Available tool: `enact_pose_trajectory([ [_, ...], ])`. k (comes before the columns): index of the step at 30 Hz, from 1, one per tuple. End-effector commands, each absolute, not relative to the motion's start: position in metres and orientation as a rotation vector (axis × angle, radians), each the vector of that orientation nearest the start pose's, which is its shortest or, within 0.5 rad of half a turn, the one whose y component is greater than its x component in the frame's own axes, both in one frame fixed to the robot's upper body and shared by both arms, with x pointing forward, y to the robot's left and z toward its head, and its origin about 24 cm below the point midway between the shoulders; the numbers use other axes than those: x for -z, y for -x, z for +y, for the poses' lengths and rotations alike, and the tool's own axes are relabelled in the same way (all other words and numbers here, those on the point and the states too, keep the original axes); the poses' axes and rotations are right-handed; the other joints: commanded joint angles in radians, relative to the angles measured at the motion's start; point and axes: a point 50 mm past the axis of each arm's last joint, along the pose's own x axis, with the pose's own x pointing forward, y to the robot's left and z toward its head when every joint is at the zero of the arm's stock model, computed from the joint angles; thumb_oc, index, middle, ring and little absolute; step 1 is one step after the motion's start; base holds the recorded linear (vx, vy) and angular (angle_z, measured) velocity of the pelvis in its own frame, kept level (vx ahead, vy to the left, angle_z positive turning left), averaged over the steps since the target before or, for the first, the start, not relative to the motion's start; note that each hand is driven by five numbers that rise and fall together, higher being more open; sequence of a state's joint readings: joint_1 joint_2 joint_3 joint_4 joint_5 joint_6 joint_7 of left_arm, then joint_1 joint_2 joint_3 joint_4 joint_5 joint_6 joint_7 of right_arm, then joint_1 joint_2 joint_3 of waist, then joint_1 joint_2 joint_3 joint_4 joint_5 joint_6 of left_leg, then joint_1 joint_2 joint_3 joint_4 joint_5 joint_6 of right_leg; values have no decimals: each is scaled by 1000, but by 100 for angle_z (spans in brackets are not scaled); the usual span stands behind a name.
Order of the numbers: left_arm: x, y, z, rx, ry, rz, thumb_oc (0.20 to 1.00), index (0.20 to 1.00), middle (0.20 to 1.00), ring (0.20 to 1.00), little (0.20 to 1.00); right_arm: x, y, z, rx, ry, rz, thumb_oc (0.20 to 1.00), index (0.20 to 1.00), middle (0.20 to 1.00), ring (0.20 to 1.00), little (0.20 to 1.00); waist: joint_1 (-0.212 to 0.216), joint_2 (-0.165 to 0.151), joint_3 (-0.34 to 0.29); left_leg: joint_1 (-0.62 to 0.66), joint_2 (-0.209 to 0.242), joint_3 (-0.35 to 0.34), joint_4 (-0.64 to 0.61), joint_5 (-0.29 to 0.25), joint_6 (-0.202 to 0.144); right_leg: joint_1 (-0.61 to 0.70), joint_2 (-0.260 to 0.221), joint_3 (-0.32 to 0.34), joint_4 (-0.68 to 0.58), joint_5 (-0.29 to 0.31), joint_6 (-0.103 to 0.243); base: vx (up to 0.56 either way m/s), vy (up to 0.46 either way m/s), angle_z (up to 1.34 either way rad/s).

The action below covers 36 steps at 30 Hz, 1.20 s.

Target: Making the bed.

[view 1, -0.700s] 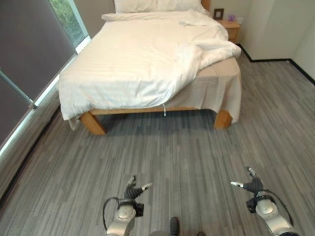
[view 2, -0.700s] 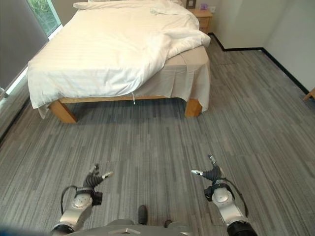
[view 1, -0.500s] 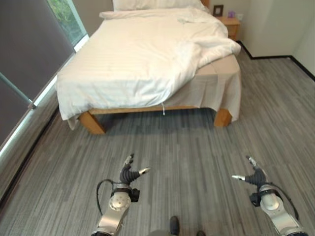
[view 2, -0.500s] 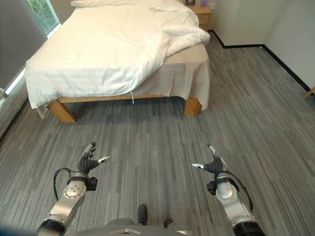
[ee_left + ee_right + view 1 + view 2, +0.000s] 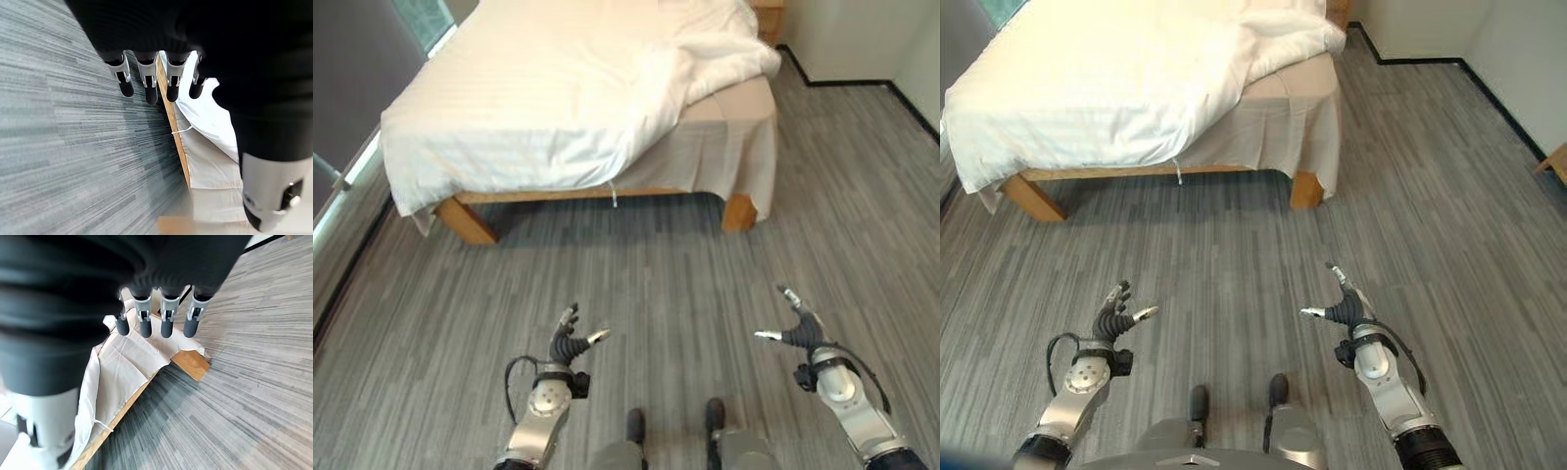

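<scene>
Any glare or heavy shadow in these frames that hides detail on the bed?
Right eye view: the duvet is washed out by glare towards the top, and its stripes are lost there. Left eye view: the stripes are faintly readable, and the floor beneath the bed frame lies in deep shadow.

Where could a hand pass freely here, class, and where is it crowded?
Free: the grey striped carpet between the wooden bed frame and both open hands, left hand and right hand; also the carpet right of the bed. Crowded: the mattress top, under the rumpled white duvet.
</scene>
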State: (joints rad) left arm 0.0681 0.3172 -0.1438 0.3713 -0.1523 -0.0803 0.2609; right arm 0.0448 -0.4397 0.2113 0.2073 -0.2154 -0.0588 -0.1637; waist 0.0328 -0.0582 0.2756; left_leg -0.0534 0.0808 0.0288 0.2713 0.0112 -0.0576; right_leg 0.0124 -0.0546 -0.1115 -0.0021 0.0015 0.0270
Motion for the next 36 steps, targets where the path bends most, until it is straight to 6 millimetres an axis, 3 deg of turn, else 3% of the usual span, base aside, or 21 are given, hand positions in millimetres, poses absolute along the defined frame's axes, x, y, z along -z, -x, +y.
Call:
enact_pose_trajectory([
  [1, 7, -246, 197, -159, -162, 159, 1000, 1000, 1000, 1000, 1000, -36, -247, -211, -59, 687, -21, 1000, 1000, 1000, 1000, 1000, 20, 16, 43, -78, -17, -35, 356, 56, -10, 102, 6, -32, -78, -9, -2, 260, -183, -22],
  [3, 4, -248, 194, -154, -158, 140, 1000, 1000, 1000, 1000, 1000, -36, -248, -213, -55, 691, -14, 1000, 1000, 1000, 1000, 1000, 29, 18, 47, -112, -35, -25, 340, 31, -9, 116, 3, -25, -85, -18, 5, 323, 18, -35],
  [4, -1, -249, 191, -154, -159, 113, 1000, 1000, 1000, 1000, 1000, -35, -248, -212, -61, 687, -11, 1000, 1000, 1000, 1000, 1000, 43, 28, 26, -162, -64, 13, 165, -2, -9, 135, 4, -10, -85, -57, 22, 357, 73, -47],
  [5, -1, -248, 191, -154, -159, 114, 1000, 1000, 1000, 1000, 1000, -35, -248, -212, -61, 687, -10, 1000, 1000, 1000, 1000, 1000, 45, 24, 26, -153, -68, 18, 153, 1, -7, 137, -1, -7, -85, -59, 23, 522, 111, -31],
  [6, 0, -248, 190, -149, -157, 116, 1000, 1000, 1000, 1000, 1000, -35, -249, -210, -71, 690, -12, 1000, 1000, 1000, 1000, 1000, 51, 29, 16, -138, -72, 28, 21, -16, 4, 150, 5, -4, -85, -77, 32, 499, 116, -23],
  [7, 3, -247, 186, -136, -162, 129, 1000, 1000, 1000, 1000, 1000, -33, -247, -208, -92, 701, -4, 1000, 1000, 1000, 1000, 1000, 58, 45, -7, -120, -70, 46, -209, 60, 3, 175, 28, -3, -85, -109, 41, 663, 162, -16],
  [8, 7, -246, 182, -123, -173, 146, 1000, 1000, 1000, 1000, 1000, -31, -246, -208, -101, 711, 0, 1000, 1000, 1000, 1000, 1000, 60, 52, -16, -126, -68, 54, -309, 108, -1, 191, 39, -3, -85, -131, 45, 515, 123, -16],
  [11, 10, -244, 177, -105, -178, 164, 1000, 1000, 1000, 1000, 1000, -29, -244, -210, -104, 731, 13, 1000, 1000, 1000, 1000, 1000, 57, 47, -32, -174, -63, 90, -359, 126, -20, 229, 34, -18, -85, -160, 56, 449, 116, 5],
  [14, 19, -237, 178, -106, -191, 199, 1000, 1000, 1000, 1000, 1000, -23, -238, -203, -125, 694, 30, 1000, 1000, 1000, 1000, 1000, 65, 21, -70, -160, -61, 94, -359, 165, -4, 298, 7, -26, -85, -176, 85, 624, 190, 6],
  [16, 22, -234, 181, -83, -224, 222, 1000, 1000, 1000, 1000, 1000, -15, -238, -190, -155, 665, 46, 1000, 1000, 1000, 1000, 1000, 80, -23, -85, -108, -83, 98, -359, 139, 27, 270, -36, -6, 81, -135, 125, 547, 212, -11],
  [17, 22, -234, 181, -83, -224, 222, 1000, 1000, 1000, 1000, 1000, -15, -238, -190, -155, 665, 45, 1000, 1000, 1000, 1000, 1000, 82, -21, -86, -111, -79, 99, -359, 141, 27, 266, -34, -3, 82, -133, 125, 323, 161, -17],
  [18, 21, -235, 180, -71, -231, 220, 1000, 1000, 1000, 1000, 1000, -13, -237, -183, -167, 646, 44, 1000, 1000, 1000, 1000, 1000, 78, -32, -76, -82, -86, 111, -359, 123, 43, 229, -52, -3, 199, -70, 154, 221, 166, -23],
  [20, 18, -237, 179, -40, -258, 211, 1000, 1000, 1000, 1000, 1000, -16, -238, -175, -189, 639, 22, 1000, 1000, 1000, 1000, 1000, 65, -25, -56, -14, -93, 118, -359, 82, 69, 142, -89, -11, 407, 69, 204, 439, 290, -7],
  [22, 13, -242, 177, -11, -282, 187, 1000, 1000, 1000, 1000, 1000, -16, -240, -167, -194, 617, 12, 1000, 1000, 1000, 1000, 1000, 40, 13, -35, 73, -74, 116, -359, 27, 82, 38, -143, -90, 536, 136, 181, 596, 286, 30],
  [25, 9, -246, 177, -2, -294, 171, 1000, 1000, 1000, 1000, 1000, -18, -242, -163, -191, 606, 3, 1000, 1000, 1000, 1000, 1000, 24, 26, -23, 109, -57, 110, -359, 4, 74, -16, -166, -137, 505, 84, 158, 347, 51, 59],
  [26, 3, -249, 175, 4, -291, 140, 1000, 1000, 1000, 1000, 1000, -22, -241, -162, -195, 594, -15, 1000, 1000, 1000, 1000, 1000, 6, 34, -11, 149, -51, 93, -359, -22, 64, -60, -139, -158, 415, 11, 139, 430, 9, 58],
  [28, 0, -250, 174, 9, -293, 127, 1000, 1000, 1000, 1000, 1000, -22, -240, -161, -202, 570, -15, 1000, 1000, 1000, 1000, 1000, 0, 34, -11, 165, -47, 87, -359, -38, 54, -67, -125, -173, 323, -12, 132, 349, -51, 39],
  [31, 2, -252, 175, 15, -303, 134, 1000, 1000, 1000, 1000, 1000, -17, -239, -158, -206, 568, -1, 1000, 1000, 1000, 1000, 1000, -18, 28, -17, 205, -33, 60, -359, -75, 22, -67, -100, -138, 41, 28, 142, 429, -151, 21],
  [33, 5, -252, 179, -1, -310, 146, 1000, 1000, 1000, 1000, 1000, -13, -238, -163, -177, 632, 19, 1000, 1000, 1000, 1000, 1000, -26, 28, -27, 248, -5, 41, -359, -107, -5, -100, -135, -78, -80, 103, 176, 553, -238, 49],
  [35, 6, -251, 182, -15, -315, 153, 1000, 1000, 1000, 1000, 1000, -11, -236, -168, -151, 662, 34, 1000, 1000, 1000, 1000, 1000, -31, 32, -31, 269, 11, 33, -359, -121, -15, -119, -144, -53, -85, 110, 184, 449, -236, 54],
  [36, 7, -248, 189, -49, -308, 159, 1000, 1000, 1000, 1000, 1000, -6, -231, -183, -76, 685, 80, 1000, 1000, 1000, 1000, 1000, -41, 35, -38, 303, 38, 8, -359, -139, -35, -125, -160, -26, -80, 128, 194, 568, -438, 66],
])
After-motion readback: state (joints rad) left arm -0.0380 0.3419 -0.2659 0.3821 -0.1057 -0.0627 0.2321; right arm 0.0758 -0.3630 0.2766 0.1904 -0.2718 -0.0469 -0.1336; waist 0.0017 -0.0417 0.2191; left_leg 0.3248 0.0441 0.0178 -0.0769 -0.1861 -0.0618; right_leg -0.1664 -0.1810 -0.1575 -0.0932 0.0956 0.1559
